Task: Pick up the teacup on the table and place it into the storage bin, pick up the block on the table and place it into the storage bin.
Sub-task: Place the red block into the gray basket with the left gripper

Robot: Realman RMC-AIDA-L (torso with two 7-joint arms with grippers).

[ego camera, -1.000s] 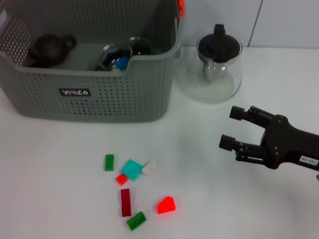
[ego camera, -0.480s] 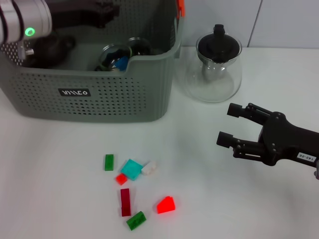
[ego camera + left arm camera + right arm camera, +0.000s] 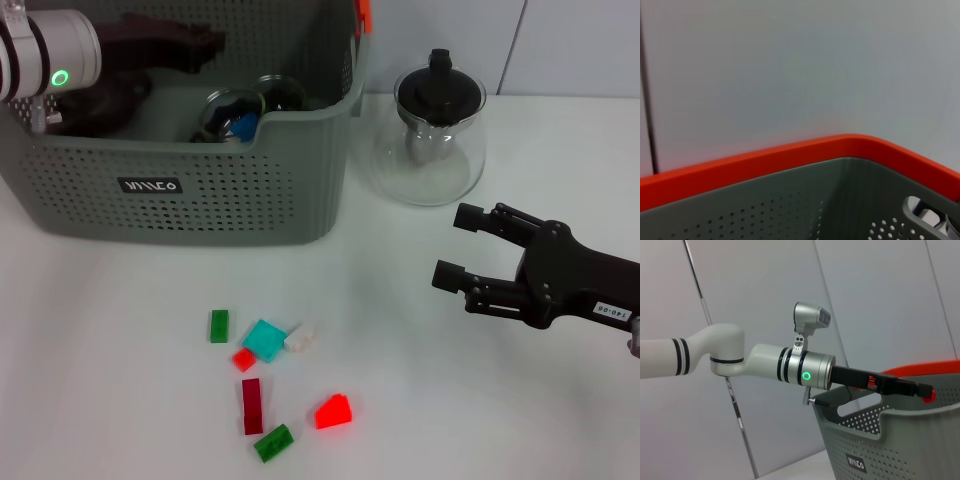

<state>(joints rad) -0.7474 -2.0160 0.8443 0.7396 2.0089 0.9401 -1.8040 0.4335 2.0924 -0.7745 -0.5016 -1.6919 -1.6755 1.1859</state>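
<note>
The grey perforated storage bin (image 3: 300, 190) stands at the back left of the white table (image 3: 120, 400). Inside it lie two glass teacups (image 3: 232, 110) and a dark teapot (image 3: 100, 100). Several small blocks are scattered in front of the bin, among them a bright red block (image 3: 333, 411), a cyan block (image 3: 265, 340) and a dark red block (image 3: 251, 405). My left gripper (image 3: 205, 38) hovers over the back of the bin; the right wrist view shows this left gripper (image 3: 920, 387) above the rim. My right gripper (image 3: 452, 245) hangs open and empty right of the blocks.
A glass teapot (image 3: 435, 135) with a black lid stands right of the bin, just behind my right gripper. The left wrist view shows mostly the white wall behind the bin, with the bin's orange rim (image 3: 790, 155) and its grey inner wall (image 3: 790, 210) below.
My left arm has come into view over the bin's back left and dropped much lower. The right gripper has drifted slightly left. The blocks have not moved.
</note>
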